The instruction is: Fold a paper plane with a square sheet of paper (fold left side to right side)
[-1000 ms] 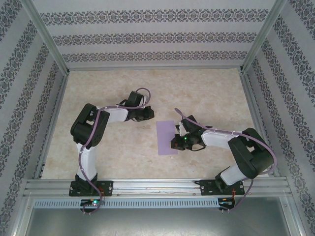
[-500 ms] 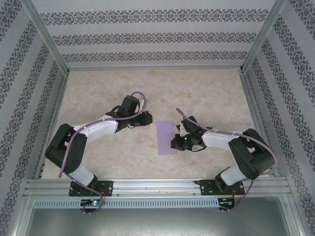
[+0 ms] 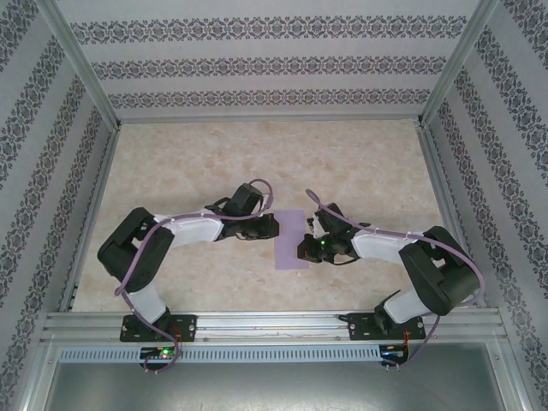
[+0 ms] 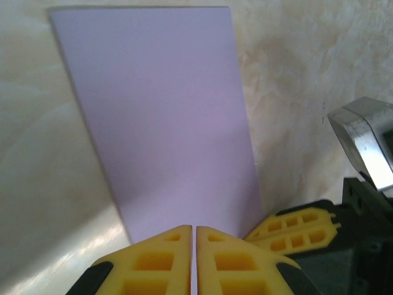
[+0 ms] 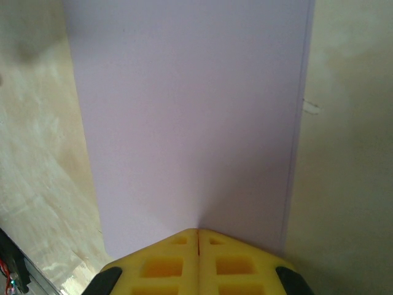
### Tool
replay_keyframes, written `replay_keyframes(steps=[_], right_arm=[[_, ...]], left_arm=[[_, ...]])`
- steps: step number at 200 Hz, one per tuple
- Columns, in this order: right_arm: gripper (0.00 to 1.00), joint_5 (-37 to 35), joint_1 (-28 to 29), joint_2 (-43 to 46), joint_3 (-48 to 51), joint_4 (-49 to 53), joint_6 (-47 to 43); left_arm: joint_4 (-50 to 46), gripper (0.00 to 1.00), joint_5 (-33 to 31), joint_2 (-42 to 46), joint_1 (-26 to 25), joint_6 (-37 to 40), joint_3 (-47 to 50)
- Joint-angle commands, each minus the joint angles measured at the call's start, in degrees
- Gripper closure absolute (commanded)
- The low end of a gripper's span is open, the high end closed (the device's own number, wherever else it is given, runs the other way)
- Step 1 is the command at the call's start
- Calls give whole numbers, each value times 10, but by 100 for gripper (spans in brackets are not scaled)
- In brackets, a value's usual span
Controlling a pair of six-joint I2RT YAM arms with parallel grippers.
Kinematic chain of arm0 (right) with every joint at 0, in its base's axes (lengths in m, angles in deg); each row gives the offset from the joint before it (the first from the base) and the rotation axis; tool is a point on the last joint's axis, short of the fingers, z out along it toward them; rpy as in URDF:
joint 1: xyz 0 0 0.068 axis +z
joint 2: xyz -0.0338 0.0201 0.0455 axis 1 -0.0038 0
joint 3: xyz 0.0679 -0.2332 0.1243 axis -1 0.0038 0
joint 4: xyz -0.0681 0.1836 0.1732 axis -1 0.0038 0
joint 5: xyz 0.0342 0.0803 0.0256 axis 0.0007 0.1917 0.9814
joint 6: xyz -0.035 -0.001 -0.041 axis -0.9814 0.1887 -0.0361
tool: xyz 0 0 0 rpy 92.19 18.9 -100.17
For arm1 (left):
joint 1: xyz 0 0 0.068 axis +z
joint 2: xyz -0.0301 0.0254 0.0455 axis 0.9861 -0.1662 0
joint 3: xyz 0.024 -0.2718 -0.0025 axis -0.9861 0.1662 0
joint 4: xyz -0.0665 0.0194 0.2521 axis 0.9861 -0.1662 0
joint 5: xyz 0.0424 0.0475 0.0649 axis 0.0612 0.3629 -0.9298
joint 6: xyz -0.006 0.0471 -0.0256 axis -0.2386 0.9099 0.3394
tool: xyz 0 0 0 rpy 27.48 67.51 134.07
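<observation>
Since a second ago the left arm has moved, carrying the left gripper (image 3: 272, 228) from just to the left up to the left edge of the sheet of paper (image 3: 289, 248); the right arm and the paper lie as they did.

Nearest the bases, the right gripper (image 3: 306, 249) sits on the paper's near right part; its yellow fingers (image 5: 159, 267) are clenched tip to tip, with the tips down on the lavender surface; whether they nip any paper cannot be told. A little farther out, the left gripper meets the sheet's left edge; its fingers (image 4: 153, 264) are likewise pressed together with only a hairline between them, their tips at the paper's border, and one of the right gripper's yellow fingers shows just beside them in the left wrist view.

The sheet lies flat between the two grippers, about midway across the table and nearer its front; it is plain, matte and unmarked, and it reads as a narrow rectangle rather than a square; along its right side in the right wrist view a second edge line runs just inside the outer one. Its long axis runs from near to far, with the short ends facing the bases and the far wall.
</observation>
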Motion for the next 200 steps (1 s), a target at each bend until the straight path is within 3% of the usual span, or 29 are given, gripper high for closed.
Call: replay_keyframes(steps=[1,50,105,166,200], right_arm=[[100,-71,2,-15,20,37,3],[98,-46,2,-4,15,22,7],[78,-8,-10,64,-22,40,-2],[59,5,-114,139,-40,176,-100],[46,36,-146,181,-17,204,-113]], left_arm=[[32,90,15,-37,-11,-11,-28],[24,90,-17,-79,-12,-9,-17],[48,91,-26,-75,-12,-19,24],[-3,91,-34,-75,-12,21,3],[-6,91,-31,-74,-12,29,3]])
